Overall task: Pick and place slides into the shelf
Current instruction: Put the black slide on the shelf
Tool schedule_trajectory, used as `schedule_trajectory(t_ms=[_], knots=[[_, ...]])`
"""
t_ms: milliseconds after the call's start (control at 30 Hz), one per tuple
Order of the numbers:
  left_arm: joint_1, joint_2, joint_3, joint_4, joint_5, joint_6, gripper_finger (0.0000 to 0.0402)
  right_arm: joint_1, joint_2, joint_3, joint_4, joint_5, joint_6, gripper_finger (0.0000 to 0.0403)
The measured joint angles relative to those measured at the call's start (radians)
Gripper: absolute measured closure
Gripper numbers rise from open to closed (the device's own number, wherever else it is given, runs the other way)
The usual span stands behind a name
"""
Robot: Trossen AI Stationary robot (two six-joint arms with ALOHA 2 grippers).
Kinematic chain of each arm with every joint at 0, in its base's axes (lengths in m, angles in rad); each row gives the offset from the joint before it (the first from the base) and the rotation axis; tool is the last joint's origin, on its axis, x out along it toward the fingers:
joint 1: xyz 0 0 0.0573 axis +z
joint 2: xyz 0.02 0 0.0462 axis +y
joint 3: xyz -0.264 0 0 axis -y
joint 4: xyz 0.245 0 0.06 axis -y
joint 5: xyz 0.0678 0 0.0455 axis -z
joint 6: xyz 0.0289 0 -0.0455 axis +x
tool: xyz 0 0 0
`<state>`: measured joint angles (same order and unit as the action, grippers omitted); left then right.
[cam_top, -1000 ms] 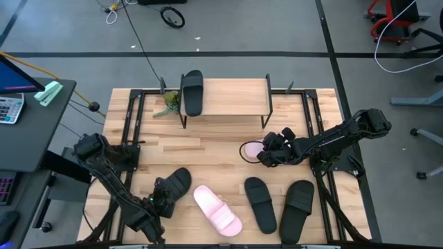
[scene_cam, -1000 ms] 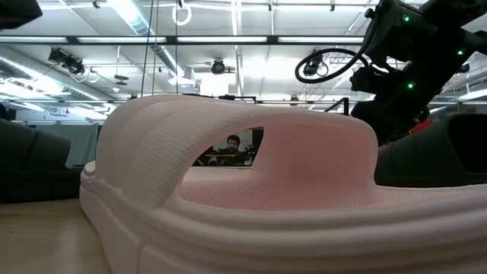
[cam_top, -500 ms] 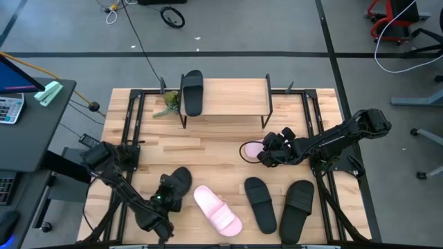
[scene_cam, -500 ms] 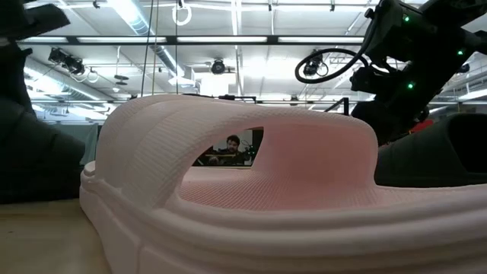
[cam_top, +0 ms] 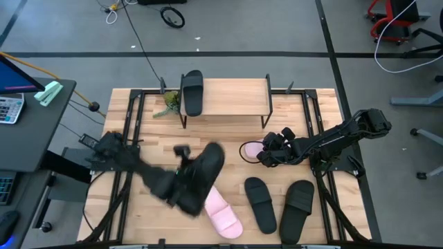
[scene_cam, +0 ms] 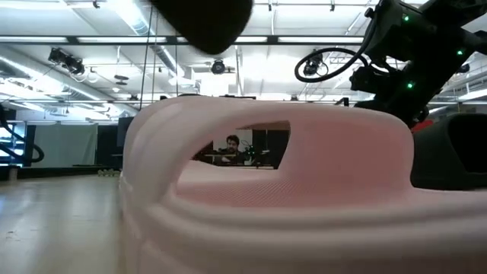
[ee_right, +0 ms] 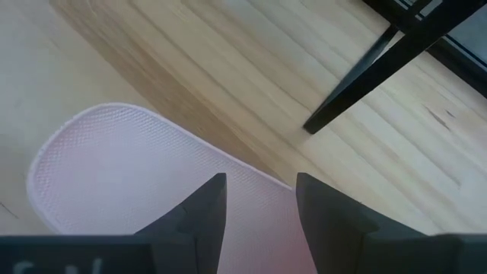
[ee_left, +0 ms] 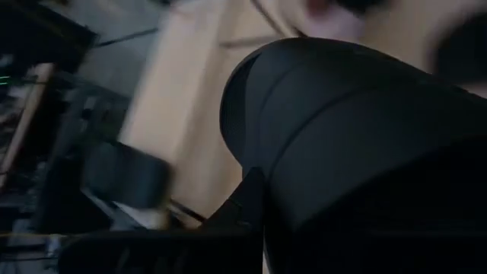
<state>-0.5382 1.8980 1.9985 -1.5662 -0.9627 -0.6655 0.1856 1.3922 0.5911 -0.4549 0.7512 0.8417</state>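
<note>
While the left tool [cam_top: 181, 173] carries a black slide [cam_top: 199, 178] lifted at centre-left of the frame, clamped on it, the right tool [cam_top: 265, 153] gapes over a pink slide [cam_top: 252, 149] at mid-right; it looks light, pliable rubber, best pinched at the edge

You see matt black rubber slides [cam_top: 201, 176], a finely textured pink slide [ee_right: 152, 175], and a pale, smooth-grained wooden table [cam_top: 228, 135].
</note>
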Motion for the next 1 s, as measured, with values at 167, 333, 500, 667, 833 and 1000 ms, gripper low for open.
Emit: schedule_trajectory(t_ms=[167,333,500,667,833,1000], knots=[[0.216,-0.002,0.113,0.066,-0.137,0.181,0.0387,0.000,0.000,0.000,0.001,0.001,0.001,0.0238],[0.435,0.002,0.117,0.287,-0.129,0.439,0.0380,0.000,0.000,0.000,0.001,0.000,0.001,0.0238],[0.620,0.027,0.083,0.498,-0.122,0.645,0.0387,0.000,0.000,0.000,0.007,0.000,0.002,0.0238],[0.756,0.053,0.033,0.653,0.013,0.751,0.0388,0.000,0.000,0.001,0.012,-0.001,-0.002,0.0238],[0.849,0.103,-0.019,0.722,0.037,0.868,0.0381,0.000,0.000,0.001,0.018,0.000,-0.004,0.0238],[0.906,0.137,-0.029,0.724,0.081,0.868,0.0388,0.000,0.000,0.001,0.018,0.000,-0.005,0.0238]])
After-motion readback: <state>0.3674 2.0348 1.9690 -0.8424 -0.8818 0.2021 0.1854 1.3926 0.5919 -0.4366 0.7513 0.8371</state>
